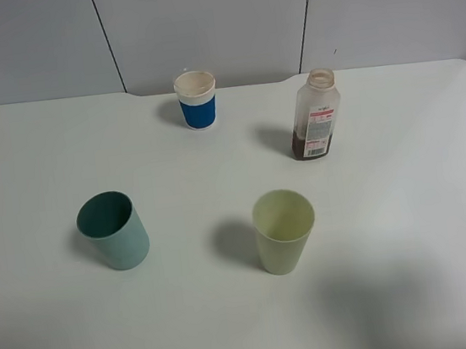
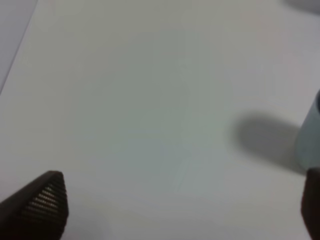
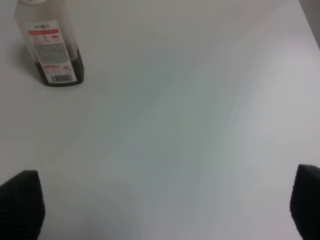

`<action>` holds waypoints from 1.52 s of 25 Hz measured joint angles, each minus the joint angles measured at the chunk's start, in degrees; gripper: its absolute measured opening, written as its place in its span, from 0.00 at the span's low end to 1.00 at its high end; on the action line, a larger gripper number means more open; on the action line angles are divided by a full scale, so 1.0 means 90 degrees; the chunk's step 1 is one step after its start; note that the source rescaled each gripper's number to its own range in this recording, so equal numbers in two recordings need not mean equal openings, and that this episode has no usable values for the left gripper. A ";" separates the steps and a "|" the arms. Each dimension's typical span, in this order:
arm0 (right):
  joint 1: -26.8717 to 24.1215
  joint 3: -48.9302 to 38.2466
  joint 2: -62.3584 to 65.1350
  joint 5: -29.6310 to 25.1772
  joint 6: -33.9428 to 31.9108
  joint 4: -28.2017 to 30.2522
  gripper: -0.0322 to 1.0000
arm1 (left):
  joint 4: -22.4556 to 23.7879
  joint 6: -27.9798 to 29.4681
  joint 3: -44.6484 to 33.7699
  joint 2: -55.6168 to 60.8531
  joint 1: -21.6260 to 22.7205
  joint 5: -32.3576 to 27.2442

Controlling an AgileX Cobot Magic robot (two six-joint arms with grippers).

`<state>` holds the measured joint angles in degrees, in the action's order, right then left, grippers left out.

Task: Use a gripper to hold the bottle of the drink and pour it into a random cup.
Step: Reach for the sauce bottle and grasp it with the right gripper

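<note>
While your left gripper and right gripper both hover with jaws wide apart, one bottle stands upright at the far right of the white table, with dark drink at its bottom. Three cups stand well apart: a teal-green tumbler near left, a pale yellow-green tumbler and a blue-banded paper cup.

Four things stand well apart on the white bench. The clear bottle, with a white and red label, is at the back right; the dark brown drink fills only its bottom. A blue-banded white paper cup stands left of it. The teal-green cup stands front left, and the pale yellow-green tumbler sits nearer the middle, in front of the bottle.
</note>
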<state>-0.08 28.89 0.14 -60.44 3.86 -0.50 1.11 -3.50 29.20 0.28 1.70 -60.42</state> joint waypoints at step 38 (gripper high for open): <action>0.0000 0.0000 0.0000 0.0000 0.0000 0.0000 1.00 | 0.0000 0.0000 0.0000 0.0000 0.0000 0.0000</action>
<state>-0.08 28.89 0.14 -60.44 3.86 -0.50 1.11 -3.50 29.20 0.28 1.70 -60.42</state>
